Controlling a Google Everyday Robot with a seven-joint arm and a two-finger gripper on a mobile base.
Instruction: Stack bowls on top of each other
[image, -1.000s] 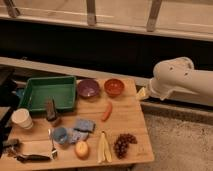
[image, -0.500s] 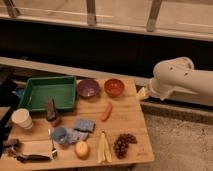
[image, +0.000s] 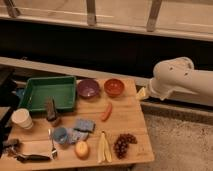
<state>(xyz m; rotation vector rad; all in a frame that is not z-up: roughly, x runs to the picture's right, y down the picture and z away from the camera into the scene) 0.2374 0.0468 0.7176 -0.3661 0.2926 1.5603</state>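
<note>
The dark purple bowl (image: 88, 88) and the orange-red bowl (image: 114, 87) stand upright side by side, a little apart, at the back of the wooden table (image: 130, 120). My white arm (image: 175, 77) is off the table's right side. My gripper (image: 143, 93) is at the arm's left end, by the table's right edge, right of the orange-red bowl and not touching either bowl.
A green tray (image: 47, 92) sits left of the purple bowl, with a dark block (image: 51, 109) at its front. An orange-red carrot-like piece (image: 106, 111), blue sponge (image: 80, 125), light-blue cup (image: 60, 135), white paper cup (image: 22, 119), round fruit (image: 81, 148), banana (image: 103, 147) and grapes (image: 125, 144) lie in front.
</note>
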